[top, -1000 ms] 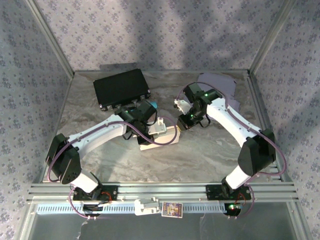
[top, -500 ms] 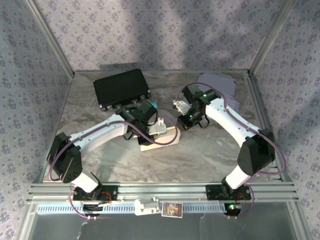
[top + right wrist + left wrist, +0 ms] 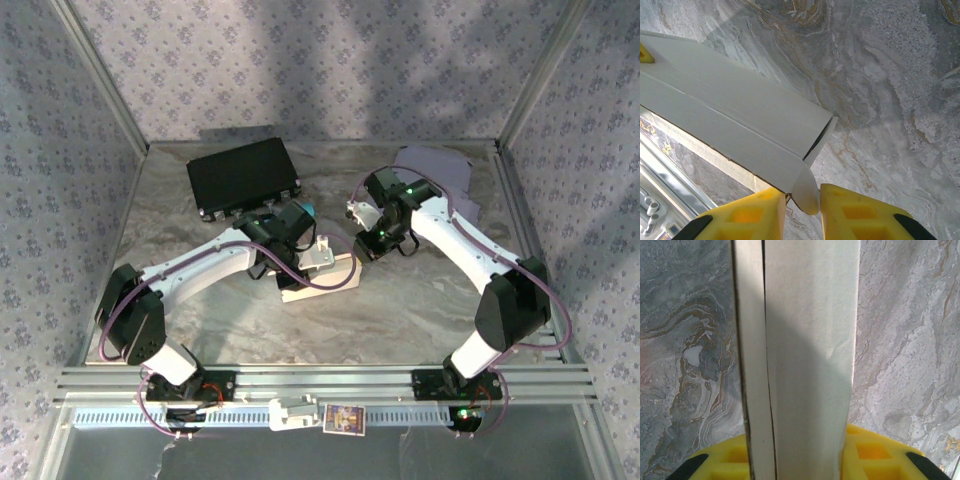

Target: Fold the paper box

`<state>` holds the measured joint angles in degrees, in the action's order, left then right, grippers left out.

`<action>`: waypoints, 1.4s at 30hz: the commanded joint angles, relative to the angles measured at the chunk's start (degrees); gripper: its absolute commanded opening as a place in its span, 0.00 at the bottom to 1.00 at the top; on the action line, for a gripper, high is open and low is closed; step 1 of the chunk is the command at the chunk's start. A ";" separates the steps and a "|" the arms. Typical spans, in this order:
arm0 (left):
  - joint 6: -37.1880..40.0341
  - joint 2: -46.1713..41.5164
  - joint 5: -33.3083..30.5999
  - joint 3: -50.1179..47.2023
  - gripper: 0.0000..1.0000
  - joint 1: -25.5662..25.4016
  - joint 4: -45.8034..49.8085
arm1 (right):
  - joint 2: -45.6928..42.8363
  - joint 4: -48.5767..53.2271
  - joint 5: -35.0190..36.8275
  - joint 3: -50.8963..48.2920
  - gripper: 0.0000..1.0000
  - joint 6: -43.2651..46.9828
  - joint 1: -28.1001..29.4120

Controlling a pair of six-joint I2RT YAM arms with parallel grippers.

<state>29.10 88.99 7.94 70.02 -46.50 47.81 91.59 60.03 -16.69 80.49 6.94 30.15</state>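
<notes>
- Top view: your paper box [image 3: 322, 278] is held up above the table [image 3: 420, 310] at centre frame, its long axis running from lower left up to the right. The left gripper [image 3: 316, 254] sits on its upper edge and the right gripper [image 3: 363, 243] meets its upper-right end, so both arms are already at the box with neither nearer. The black case [image 3: 243, 176] at upper left and the purple sheet [image 3: 440, 165] at upper right lie well apart from it.
- Left wrist view: the paper box [image 3: 810, 340] runs straight up the middle of the frame away from the left gripper [image 3: 800, 467]. Its panels fill the gap between the yellow pads [image 3: 875, 455], so read the jaws as clamped on the box's edge.
- Right wrist view: the paper box [image 3: 735, 125] stretches from the right gripper [image 3: 802, 210] toward the upper left of the frame. Its rounded corner tab [image 3: 807, 197] sits in the narrow gap between the yellow pads [image 3: 747, 217], apparently pinched.
- Against the frame a second ago, the left arm's elbow has shifted slightly right and down the frame; the box and the right arm have barely moved.
- Any fold you make next will likely hinge along that long axis, so mind the tab.
</notes>
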 commanded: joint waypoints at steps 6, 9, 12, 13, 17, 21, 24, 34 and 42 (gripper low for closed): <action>0.43 1.98 0.88 0.04 0.29 -0.39 1.41 | -1.15 1.33 1.05 0.29 0.27 -0.44 0.32; 0.19 1.85 0.85 -0.06 0.29 -0.52 1.41 | -1.64 1.61 1.52 1.02 0.30 -0.70 0.32; 0.17 1.82 0.85 0.03 0.29 -0.52 1.41 | -1.92 2.05 1.75 1.84 0.32 -1.05 0.26; 0.17 1.81 0.84 0.16 0.29 -0.52 1.39 | -1.93 2.19 1.77 1.95 0.32 -1.05 0.18; 0.04 1.83 0.92 0.23 0.29 -0.52 1.41 | -1.95 2.03 2.10 1.60 0.32 -1.07 0.22; -0.01 1.87 0.96 0.25 0.29 -0.59 1.48 | -1.73 1.67 1.86 1.83 0.31 -1.12 0.24; -0.01 1.83 1.01 0.28 0.29 -0.56 1.51 | -1.33 1.66 1.68 2.34 0.26 -1.24 0.33; -0.42 1.93 0.67 0.38 0.29 -0.54 1.55 | -1.26 1.96 1.59 2.34 0.14 -1.55 0.44; -2.15 2.85 0.44 1.26 0.28 -0.61 1.41 | -1.69 1.22 3.71 1.69 0.06 -4.89 1.27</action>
<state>28.01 89.80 7.94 70.89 -46.61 47.83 91.15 60.01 -14.79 81.30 4.71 30.81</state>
